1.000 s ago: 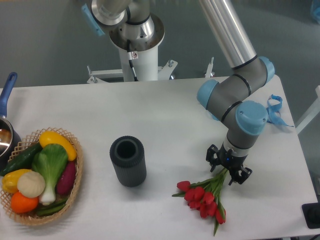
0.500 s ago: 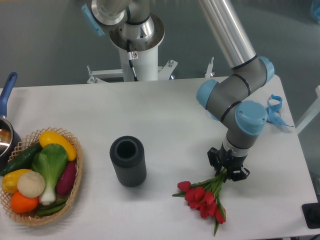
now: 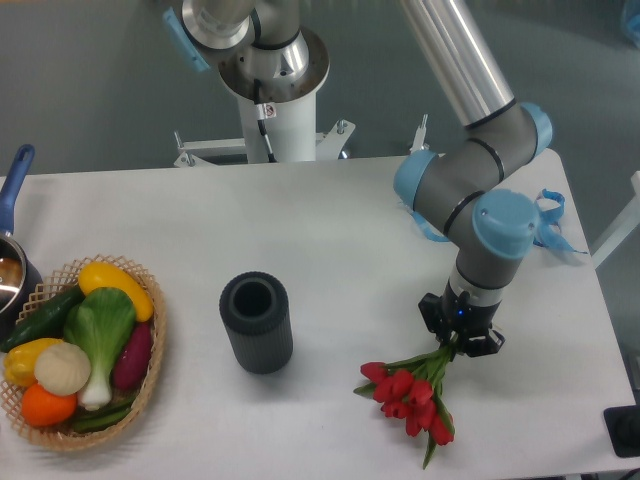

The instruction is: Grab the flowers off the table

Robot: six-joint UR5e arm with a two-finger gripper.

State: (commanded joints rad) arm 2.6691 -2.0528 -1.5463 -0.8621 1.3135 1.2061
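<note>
A robot claw (image 3: pixel 460 338) is clamped on the stems of a bunch of red flowers (image 3: pixel 410 392), near the front right of a white table (image 3: pixel 330 230). A dark cup (image 3: pixel 257 322) stands well apart to the left, bare tabletop between.

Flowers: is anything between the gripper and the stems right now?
Nothing visible. The gripper is closed on the stem end of the flowers, with the red heads trailing toward the table's front edge. The dark cup stands well off to the side.
</note>
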